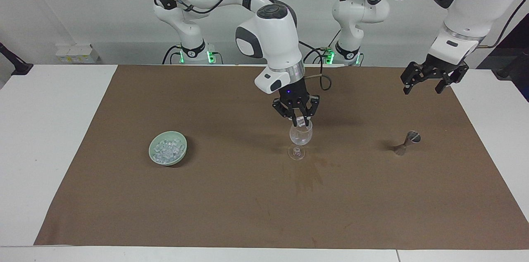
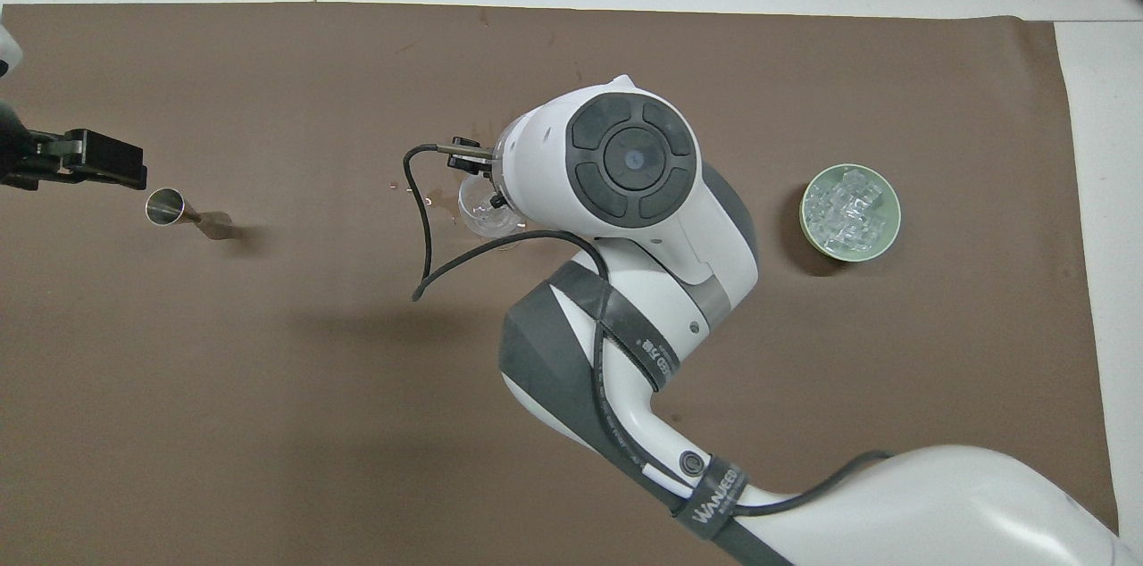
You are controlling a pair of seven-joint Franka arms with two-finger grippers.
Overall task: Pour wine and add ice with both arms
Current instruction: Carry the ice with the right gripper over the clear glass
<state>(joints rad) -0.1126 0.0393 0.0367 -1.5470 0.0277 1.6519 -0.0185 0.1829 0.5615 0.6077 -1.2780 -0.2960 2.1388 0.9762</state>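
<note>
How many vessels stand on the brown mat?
3: a green bowl of ice toward the right arm's end, a wine glass near the middle, a metal jigger toward the left arm's end. None seems hidden.

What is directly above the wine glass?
The right end effector hangs over the glass, shut on an ice cube. From overhead the arm covers most of the glass, so its contents stay unclear.

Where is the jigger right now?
The jigger stands upright on the brown mat toward the left arm's end, beside the wine glass; the open left claw hangs above it.
</note>
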